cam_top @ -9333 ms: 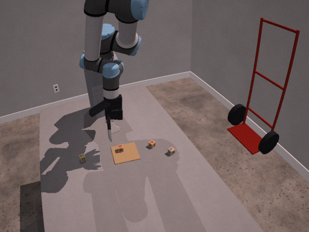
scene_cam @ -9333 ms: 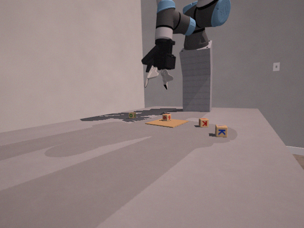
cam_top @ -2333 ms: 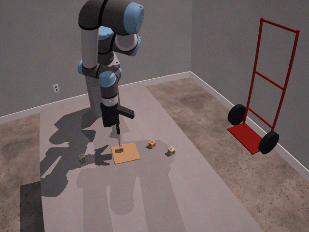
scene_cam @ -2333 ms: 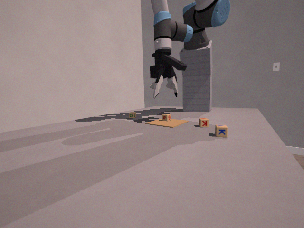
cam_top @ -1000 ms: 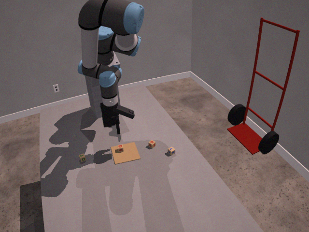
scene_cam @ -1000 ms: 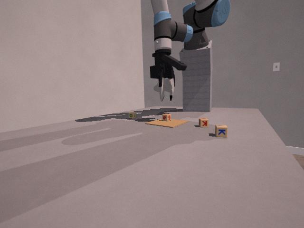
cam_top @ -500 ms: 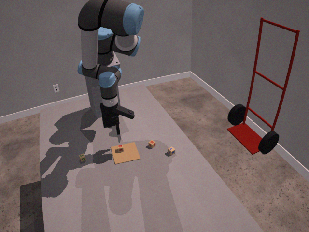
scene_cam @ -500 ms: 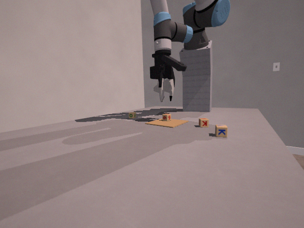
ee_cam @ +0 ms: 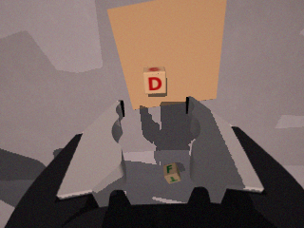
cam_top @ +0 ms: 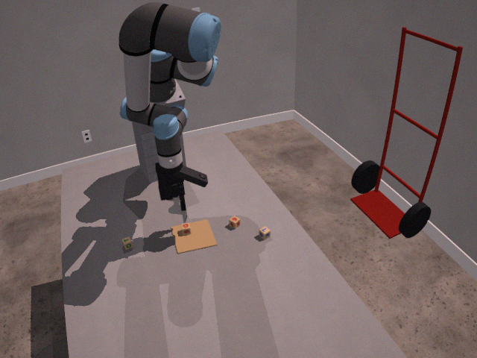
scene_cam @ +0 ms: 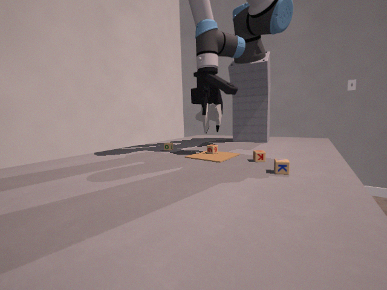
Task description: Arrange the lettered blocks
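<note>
A tan mat (cam_top: 194, 236) lies on the grey table top. A block with a red D on top (cam_top: 185, 228) stands on the mat's near-left corner, by the edge nearest the robot's base; it also shows in the wrist view (ee_cam: 155, 82) and in the exterior view (scene_cam: 211, 148). My gripper (cam_top: 182, 206) (scene_cam: 211, 127) hangs well above the table, just behind that block, open and empty. A green-lettered block (cam_top: 127, 242) lies off the mat to the left. A red-lettered block (cam_top: 234, 221) and a blue-lettered block (cam_top: 264, 232) lie off the mat to the right.
The robot's grey pedestal (scene_cam: 250, 99) stands behind the mat. A red hand truck (cam_top: 404, 154) leans on the right wall, off the table. The table's right edge (scene_cam: 359, 174) runs past the blue-lettered block (scene_cam: 281, 166).
</note>
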### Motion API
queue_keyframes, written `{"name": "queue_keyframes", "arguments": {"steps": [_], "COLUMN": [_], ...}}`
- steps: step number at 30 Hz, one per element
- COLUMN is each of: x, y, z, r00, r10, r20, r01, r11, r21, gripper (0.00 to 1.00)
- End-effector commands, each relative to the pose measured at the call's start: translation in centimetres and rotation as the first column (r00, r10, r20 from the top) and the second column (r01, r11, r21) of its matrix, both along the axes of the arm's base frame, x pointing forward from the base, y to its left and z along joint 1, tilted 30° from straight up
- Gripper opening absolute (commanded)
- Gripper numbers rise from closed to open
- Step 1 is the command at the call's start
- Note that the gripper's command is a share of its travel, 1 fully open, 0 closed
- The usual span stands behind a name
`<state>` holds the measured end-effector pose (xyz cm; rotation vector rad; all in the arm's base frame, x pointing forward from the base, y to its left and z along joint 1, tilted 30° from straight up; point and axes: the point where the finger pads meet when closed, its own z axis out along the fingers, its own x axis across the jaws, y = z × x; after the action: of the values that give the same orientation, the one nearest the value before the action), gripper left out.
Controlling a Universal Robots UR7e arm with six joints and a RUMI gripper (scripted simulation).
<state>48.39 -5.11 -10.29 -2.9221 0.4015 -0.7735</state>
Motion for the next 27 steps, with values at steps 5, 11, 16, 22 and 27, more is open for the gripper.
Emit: {"name": "queue_keyframes", "arguments": {"steps": [5, 11, 16, 22, 27], "x": [0.9, 1.2, 1.6, 1.8, 2.0], "y": [-0.1, -0.1, -0.1, -0.1, -0.1], "z": [-1.0, -1.7, -2.3, -2.8, -3.0], "r00": [1.0, 1.0, 1.0, 1.0, 1.0], "r10": [0.0, 0.0, 0.0, 0.0, 0.0], "r20": [0.004, 0.004, 0.004, 0.004, 0.005], "r01": [0.0, 0.0, 0.0, 0.0, 0.0], "r11": [1.0, 1.0, 1.0, 1.0, 1.0], "r21": [-0.004, -0.004, -0.004, -0.003, -0.003], "gripper": [0.4, 0.4, 0.4, 0.4, 0.4]}}
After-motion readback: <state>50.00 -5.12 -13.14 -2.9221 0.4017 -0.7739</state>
